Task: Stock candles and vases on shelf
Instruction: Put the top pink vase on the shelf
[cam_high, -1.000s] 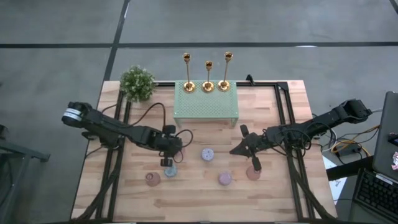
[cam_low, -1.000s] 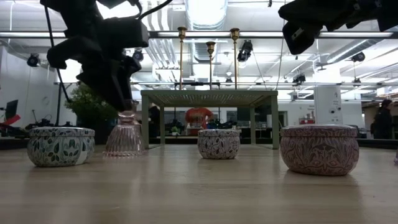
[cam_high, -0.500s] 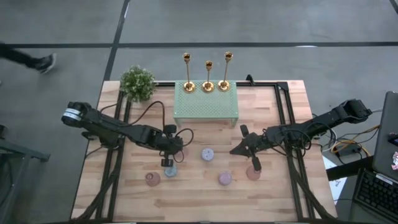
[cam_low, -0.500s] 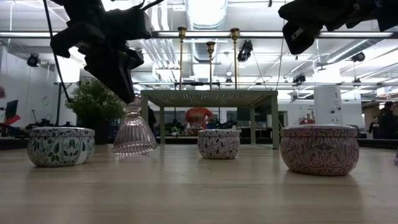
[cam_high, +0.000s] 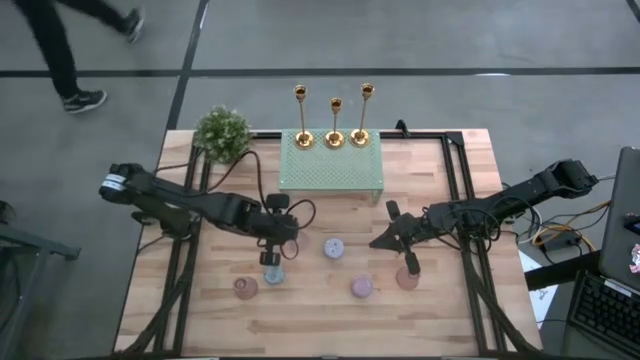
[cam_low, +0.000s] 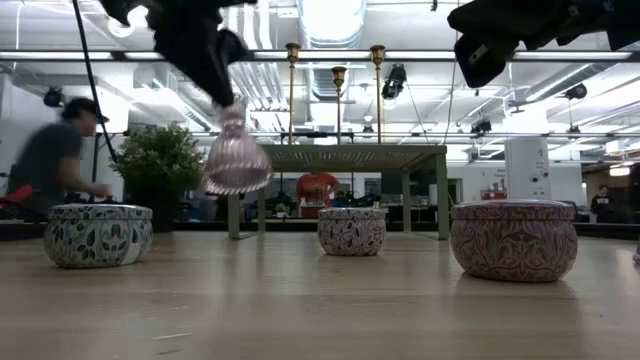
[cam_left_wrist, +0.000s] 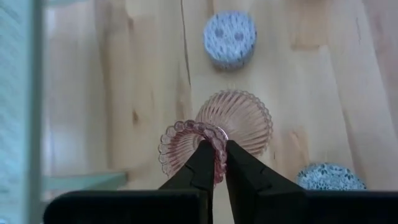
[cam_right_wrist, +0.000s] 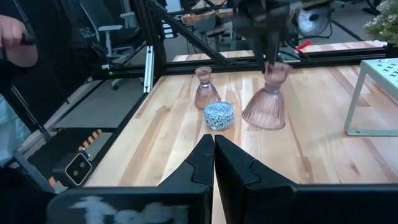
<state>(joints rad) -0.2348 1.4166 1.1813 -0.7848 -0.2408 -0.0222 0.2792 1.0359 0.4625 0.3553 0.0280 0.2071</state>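
The left hand (cam_left_wrist: 214, 163) pinched the scalloped rim of a ribbed pink glass vase (cam_low: 237, 160), holding it above the surface (cam_high: 310, 320). The right hand (cam_right_wrist: 213, 163) hovered, pressed together.

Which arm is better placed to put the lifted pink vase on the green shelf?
Left. The left hand already grips the vase by its rim, lifted near the shelf. The right hand is empty.
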